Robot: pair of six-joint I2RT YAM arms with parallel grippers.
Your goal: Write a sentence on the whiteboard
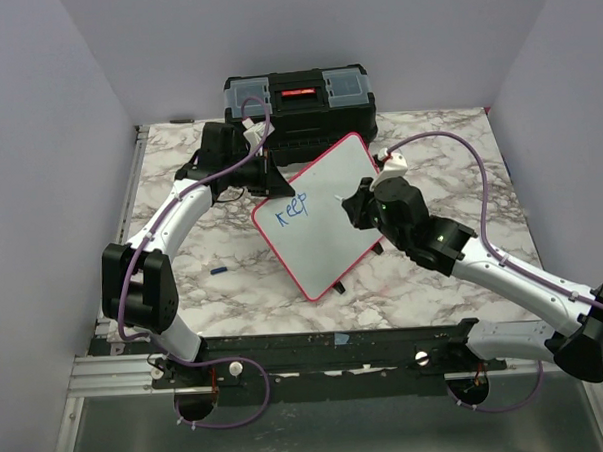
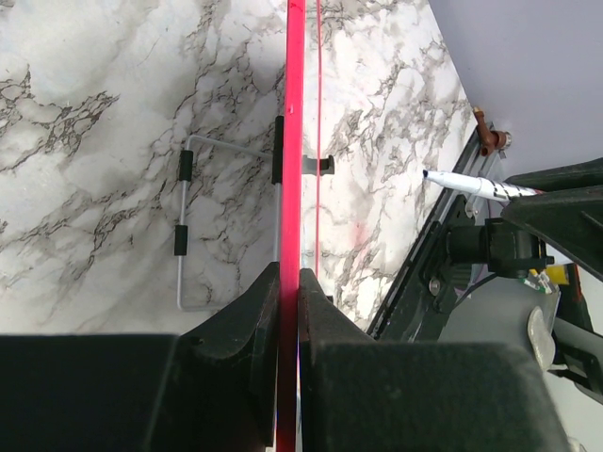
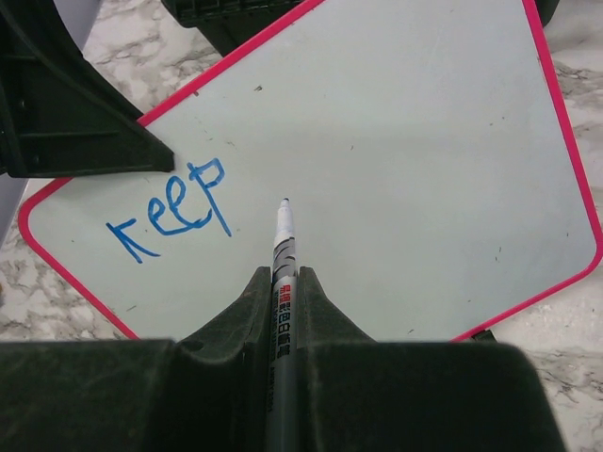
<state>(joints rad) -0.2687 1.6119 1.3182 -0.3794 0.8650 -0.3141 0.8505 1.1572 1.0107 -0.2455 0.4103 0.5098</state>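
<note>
Showing two arms at work over a marble-patterned table (image 1: 434, 280), with the whiteboard (image 1: 326, 215) lying between them near the table's middle, turned so that one rounded corner points toward the arm bases and the opposite corner reaches the front of a black toolbox (image 1: 301, 101) at the far edge. Left gripper (image 2: 289, 282): jaws pressed together on the board's red rim at its upper-left side, the rim running edge-on straight up the left wrist view; a bent wire bracket (image 2: 184, 217) with black sleeves shows against the marble just beside that rim. Right gripper (image 3: 283, 282): fingers closed around a marker (image 3: 283, 245), its barrel clamped between them and its blue tip pointing away from the wrist over the white surface. Of the sentence (image 3: 174, 202), one blue slanted word, "keep", stands on the board's left part; the marker tip sits just to the right of its last letter, and whether the tip touches the surface cannot be told. A small blue cap (image 1: 218, 272) lies on the marble to the left of the board, well apart from it and close to the left arm's forearm.
</note>
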